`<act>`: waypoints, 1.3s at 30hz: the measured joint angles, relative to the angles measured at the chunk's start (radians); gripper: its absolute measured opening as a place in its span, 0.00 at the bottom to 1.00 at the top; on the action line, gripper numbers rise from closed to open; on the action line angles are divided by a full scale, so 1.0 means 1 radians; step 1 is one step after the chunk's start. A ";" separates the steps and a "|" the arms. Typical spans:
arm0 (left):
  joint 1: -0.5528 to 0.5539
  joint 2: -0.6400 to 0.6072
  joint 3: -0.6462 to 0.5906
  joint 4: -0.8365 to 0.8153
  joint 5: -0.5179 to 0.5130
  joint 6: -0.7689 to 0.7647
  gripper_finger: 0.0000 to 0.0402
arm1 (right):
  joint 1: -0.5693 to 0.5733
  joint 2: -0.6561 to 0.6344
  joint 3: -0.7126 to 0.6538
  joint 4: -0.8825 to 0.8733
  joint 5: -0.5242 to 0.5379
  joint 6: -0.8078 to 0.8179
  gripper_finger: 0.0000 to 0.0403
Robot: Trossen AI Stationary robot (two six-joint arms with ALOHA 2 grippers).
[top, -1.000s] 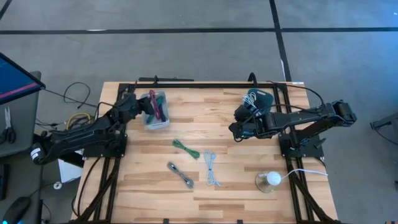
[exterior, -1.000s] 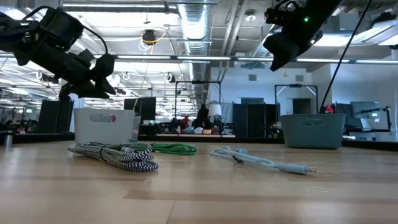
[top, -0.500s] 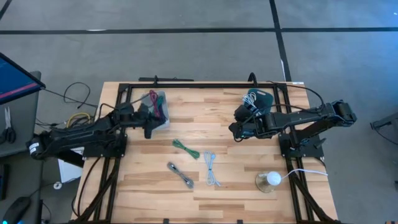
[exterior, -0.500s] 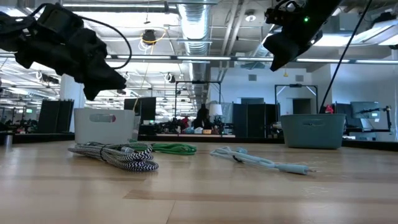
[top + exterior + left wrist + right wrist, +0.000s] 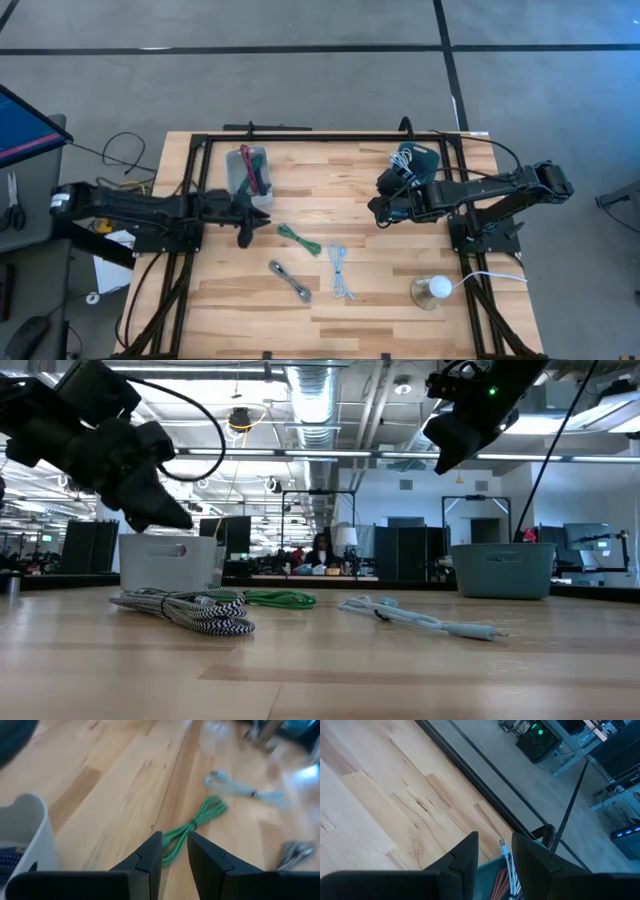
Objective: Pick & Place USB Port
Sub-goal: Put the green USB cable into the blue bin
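Observation:
Three coiled cables lie loose on the wooden table: a green one (image 5: 298,238) (image 5: 280,598) (image 5: 195,825), a pale blue-white one (image 5: 341,272) (image 5: 420,620) (image 5: 245,790) and a black-and-white braided one (image 5: 291,282) (image 5: 190,608) (image 5: 297,852). A clear bin (image 5: 250,175) (image 5: 170,560) (image 5: 30,820) holds more cables. My left gripper (image 5: 252,225) (image 5: 170,515) (image 5: 175,851) hangs part open and empty above the table, between the clear bin and the green cable. My right gripper (image 5: 380,212) (image 5: 440,455) (image 5: 495,845) waits part open and high beside the teal bin (image 5: 418,158) (image 5: 503,570).
A white round object on a cord (image 5: 435,290) sits near the table's right near corner. The teal bin holds cables (image 5: 507,865). Black frame rails run along the far edge and both sides. Bare wood lies between the bins and along the near edge.
My left gripper has left its place over the clear bin, swinging toward the table's near edge and a little right and down, toward the green cable. The cables and the right arm have stayed where they were.

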 joint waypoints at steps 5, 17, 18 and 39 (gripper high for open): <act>-0.094 0.105 0.009 0.073 -0.085 0.013 0.22 | 0.000 0.000 0.000 0.000 0.000 0.000 0.27; -0.189 0.326 0.270 0.067 -0.227 0.309 0.22 | 0.000 0.000 0.000 0.004 0.000 0.000 0.27; -0.190 0.338 0.289 0.036 -0.227 0.330 0.22 | 0.000 0.000 0.000 0.004 0.000 0.000 0.27; -0.188 0.430 0.485 -0.460 -0.203 0.228 0.22 | 0.000 0.000 0.000 0.008 -0.003 0.006 0.27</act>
